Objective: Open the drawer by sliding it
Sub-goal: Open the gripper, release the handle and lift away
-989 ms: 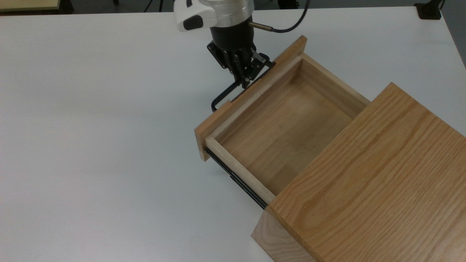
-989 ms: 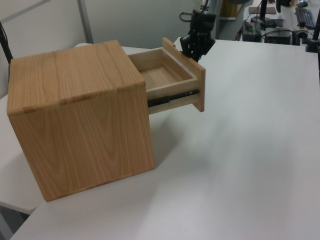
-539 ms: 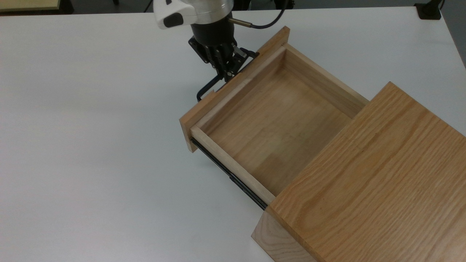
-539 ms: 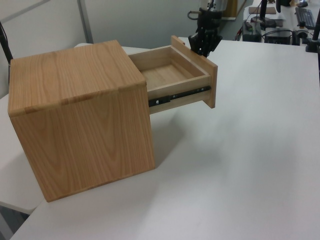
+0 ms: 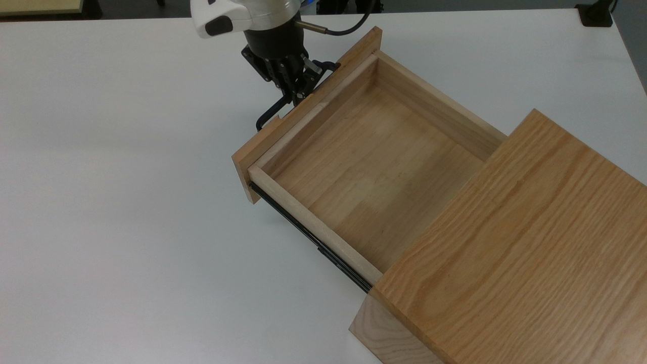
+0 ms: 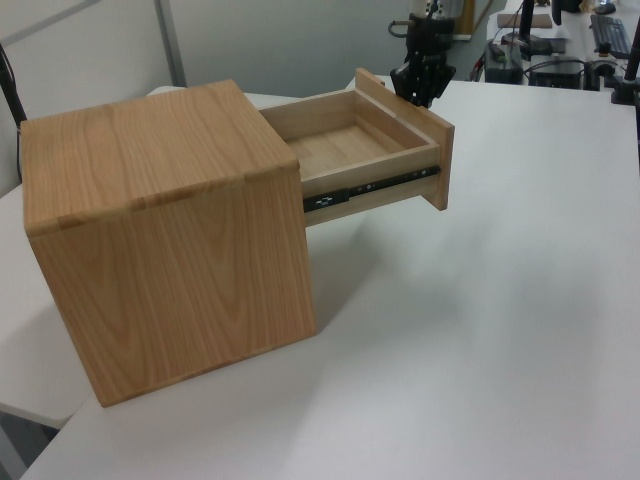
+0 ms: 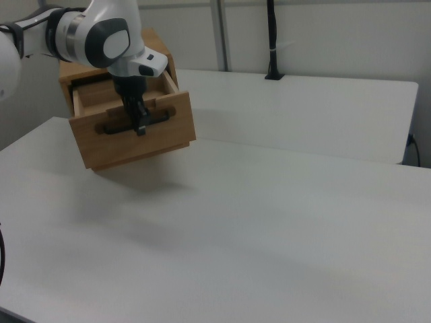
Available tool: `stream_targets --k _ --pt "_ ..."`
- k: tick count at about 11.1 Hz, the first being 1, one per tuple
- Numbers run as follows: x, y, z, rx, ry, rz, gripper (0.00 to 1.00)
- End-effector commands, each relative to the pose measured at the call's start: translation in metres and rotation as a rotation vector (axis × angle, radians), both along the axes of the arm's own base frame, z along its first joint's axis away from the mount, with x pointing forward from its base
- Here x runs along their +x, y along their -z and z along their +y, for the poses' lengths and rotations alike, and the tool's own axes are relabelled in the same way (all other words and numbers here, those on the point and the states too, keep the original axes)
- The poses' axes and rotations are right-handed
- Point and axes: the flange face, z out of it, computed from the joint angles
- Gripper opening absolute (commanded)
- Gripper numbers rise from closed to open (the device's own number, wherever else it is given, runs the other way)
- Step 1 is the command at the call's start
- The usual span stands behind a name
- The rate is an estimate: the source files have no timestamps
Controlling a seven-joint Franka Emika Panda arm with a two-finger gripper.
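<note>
Wood of a pale tone makes up the drawer (image 5: 364, 167), which stands far out of the oak box (image 5: 505, 253), its tray bare and its black side rail (image 5: 313, 237) exposed along the top view's lower left. The gripper (image 5: 295, 96) comes down in front of the flat front panel, its fingers (image 7: 140, 124) closed on the thin black handle (image 5: 270, 112). In the right view the handle runs across the panel with the gripper at its middle. White surface (image 5: 126, 202) lies open all around the panel's outer edge, with wide free room toward the top view's left. In the left view, desks with dark equipment stand behind the surface's far edge.
</note>
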Motion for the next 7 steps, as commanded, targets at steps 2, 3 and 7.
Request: stream_targets --k 2,3,7 --pt "-0.022 -0.009 -0.035 -0.040 -0.020 0.019 0.92" --pt "-0.025 -0.016 -0.035 -0.042 -0.019 0.016 1.00" --pt "-0.037 -0.054 -0.042 -0.033 0.011 -0.029 1.00"
